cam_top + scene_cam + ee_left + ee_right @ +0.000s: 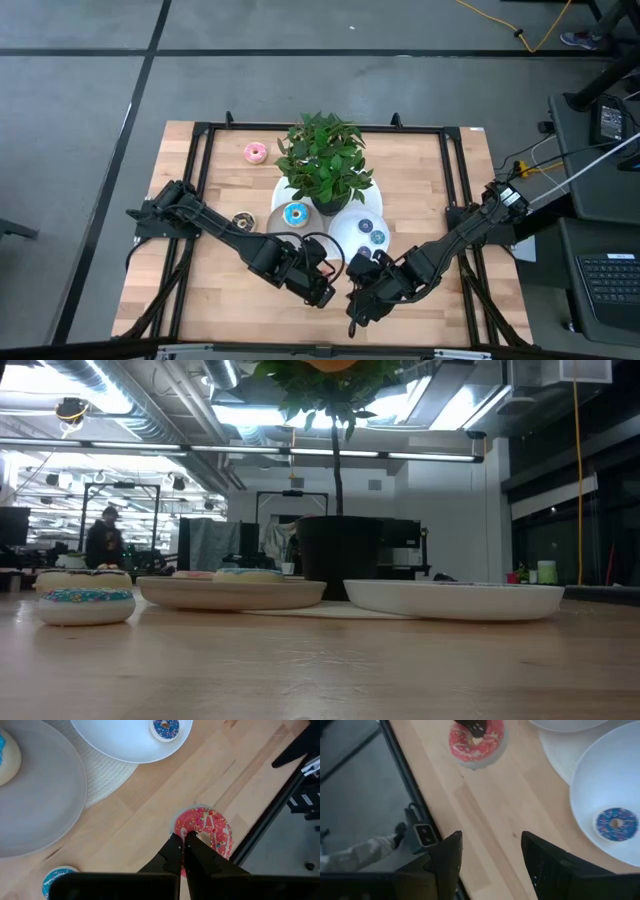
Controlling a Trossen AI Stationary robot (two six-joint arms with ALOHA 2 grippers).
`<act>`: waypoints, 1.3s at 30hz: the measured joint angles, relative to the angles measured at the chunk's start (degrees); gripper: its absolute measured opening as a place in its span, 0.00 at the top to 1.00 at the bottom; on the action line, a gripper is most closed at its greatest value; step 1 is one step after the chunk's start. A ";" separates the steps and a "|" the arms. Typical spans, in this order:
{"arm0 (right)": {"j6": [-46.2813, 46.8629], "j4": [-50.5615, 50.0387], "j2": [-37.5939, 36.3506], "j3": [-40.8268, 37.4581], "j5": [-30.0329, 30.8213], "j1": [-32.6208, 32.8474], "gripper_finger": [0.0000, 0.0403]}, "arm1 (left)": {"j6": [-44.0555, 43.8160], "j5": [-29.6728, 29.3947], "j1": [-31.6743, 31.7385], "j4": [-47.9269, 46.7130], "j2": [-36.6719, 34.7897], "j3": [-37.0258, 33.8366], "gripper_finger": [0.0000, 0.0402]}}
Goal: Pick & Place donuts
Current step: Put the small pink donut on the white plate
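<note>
A pink donut [207, 827] with sprinkles hangs in my left gripper above the wood near the table's near edge; it also shows in the right wrist view [476, 741]. My left gripper [184, 839] [327, 296] is shut, its tips holding the donut. My right gripper [490, 852] [355, 318] stands open beside it, above bare wood, with nothing between its fingers. A light-blue donut [296, 214] lies on the grey plate [278, 222]. Three small donuts [372, 232] lie on the white plate [345, 232]. Another pink donut [255, 152] lies at the far left. My left gripper points its shut fingertips [473, 728] slanting down, gripping the pink donut by the hole [192, 831]. The donut hangs well above the table.
A potted plant [322, 160] stands at the table's middle, behind the plates. A small sprinkled donut [243, 221] lies on the wood left of the grey plate. A black frame rail [402, 775] runs along the table's edge by the grippers. A person [103, 540] is in the room behind.
</note>
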 joint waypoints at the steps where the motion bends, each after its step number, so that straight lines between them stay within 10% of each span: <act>1: 0.29 0.81 0.00 0.00 -0.11 0.00 0.49 | 0.16 0.14 0.00 0.00 0.00 0.00 0.99; 26: 12.65 7.12 0.00 0.00 -0.50 -3.81 0.49 | 12.14 4.03 -1.51 -0.02 -0.09 0.00 0.99; 39: 19.02 10.24 0.00 -0.02 13.40 -1.57 0.49 | 14.30 1.48 -1.51 0.46 -0.09 -0.02 0.99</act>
